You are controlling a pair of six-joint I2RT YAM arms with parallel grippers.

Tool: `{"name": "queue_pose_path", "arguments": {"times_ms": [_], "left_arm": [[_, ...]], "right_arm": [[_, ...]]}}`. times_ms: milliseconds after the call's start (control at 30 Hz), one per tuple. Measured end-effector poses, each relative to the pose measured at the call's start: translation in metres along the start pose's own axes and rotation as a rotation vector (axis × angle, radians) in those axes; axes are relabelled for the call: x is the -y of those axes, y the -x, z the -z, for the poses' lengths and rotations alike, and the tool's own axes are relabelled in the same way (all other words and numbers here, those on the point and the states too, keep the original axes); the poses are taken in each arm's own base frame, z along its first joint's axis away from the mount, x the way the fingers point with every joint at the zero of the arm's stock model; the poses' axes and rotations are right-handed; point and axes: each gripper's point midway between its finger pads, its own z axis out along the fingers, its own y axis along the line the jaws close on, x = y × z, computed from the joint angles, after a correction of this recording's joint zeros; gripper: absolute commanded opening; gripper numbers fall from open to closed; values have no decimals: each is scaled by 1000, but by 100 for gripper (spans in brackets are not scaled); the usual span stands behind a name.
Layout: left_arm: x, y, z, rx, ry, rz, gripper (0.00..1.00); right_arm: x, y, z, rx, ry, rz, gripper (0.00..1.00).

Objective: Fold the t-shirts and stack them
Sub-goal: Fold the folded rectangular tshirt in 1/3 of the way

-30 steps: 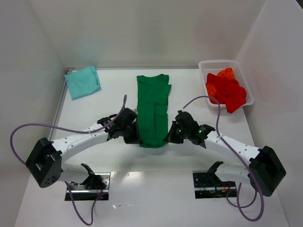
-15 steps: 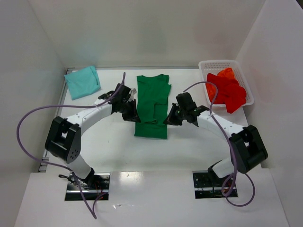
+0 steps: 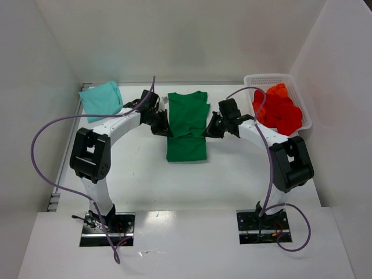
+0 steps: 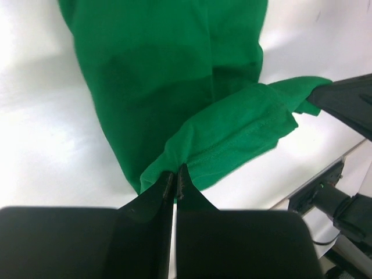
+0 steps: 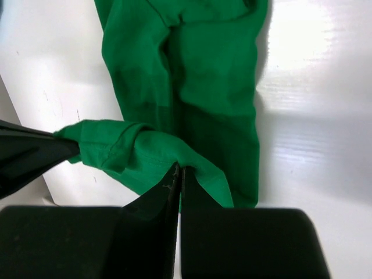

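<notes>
From above, your left pincer (image 3: 163, 125) and right pincer (image 3: 209, 130) sit at either side edge of the dark green soft cloth t-shirt (image 3: 187, 133), whose hem is held up between them. Left wrist view: your left pincer is closed tight, nipping the tee's hem corner right at its tips, with the fabric lifted in a fold. Right wrist view: same story. The right pincer is clamped on the opposite hem corner, and cloth is bunched just ahead.
</notes>
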Motion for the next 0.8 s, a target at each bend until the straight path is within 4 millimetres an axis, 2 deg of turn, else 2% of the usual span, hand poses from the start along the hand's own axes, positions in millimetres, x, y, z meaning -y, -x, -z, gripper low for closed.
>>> {"name": "queue_pose_path", "arguments": {"times_ms": [267, 500, 633, 800], "left_arm": [[-9, 17, -18, -16, -10, -13, 0], [-12, 25, -29, -25, -18, -19, 0], [-16, 32, -32, -21, -21, -28, 4], [-25, 39, -41, -21, -20, -18, 10]], "right_arm": [[8, 10, -24, -19, -21, 4, 0], [12, 28, -32, 0, -24, 5, 0], [10, 36, -36, 10, -21, 11, 0], [12, 38, -45, 3, -22, 14, 0]]}}
